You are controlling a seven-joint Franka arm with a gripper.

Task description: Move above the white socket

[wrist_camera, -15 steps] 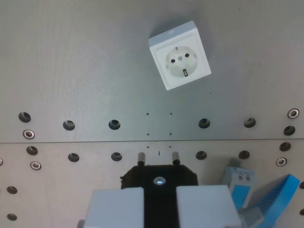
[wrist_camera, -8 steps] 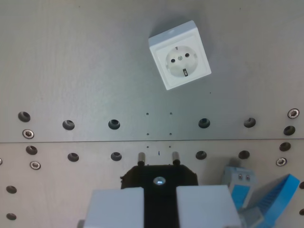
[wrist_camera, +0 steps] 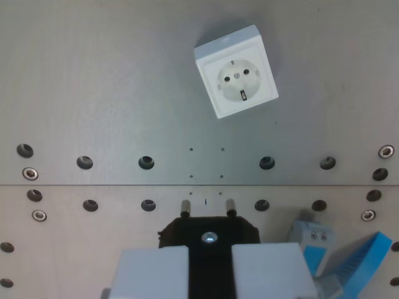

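We see the white socket [wrist_camera: 235,71] in the upper middle of the frame, a little to the wrist view's right of centre, lying flat on the grey metal plate [wrist_camera: 93,81]. It is a square box with rounded corners, turned anticlockwise so that its edges run at a slant to the frame. Its face carries a round recess with two small dark pin holes, a pale screw between them and a small dark mark near the recess's lower edge.

At the bottom centre, the gripper [wrist_camera: 209,265] shows as two pale grey fingers [wrist_camera: 153,271] clamped from either side on a black plug [wrist_camera: 209,232]. The plug's two metal pins [wrist_camera: 185,207] point up the frame, and a bright screw sits on its body. The socket lies well apart from the plug, higher in the frame and slightly to the right of its line.

A row of dark round holes crosses the plate below the socket. Under a straight seam lies a lighter metal plate [wrist_camera: 75,249] with more holes. In the lower right corner stands a blue and grey part [wrist_camera: 349,265].
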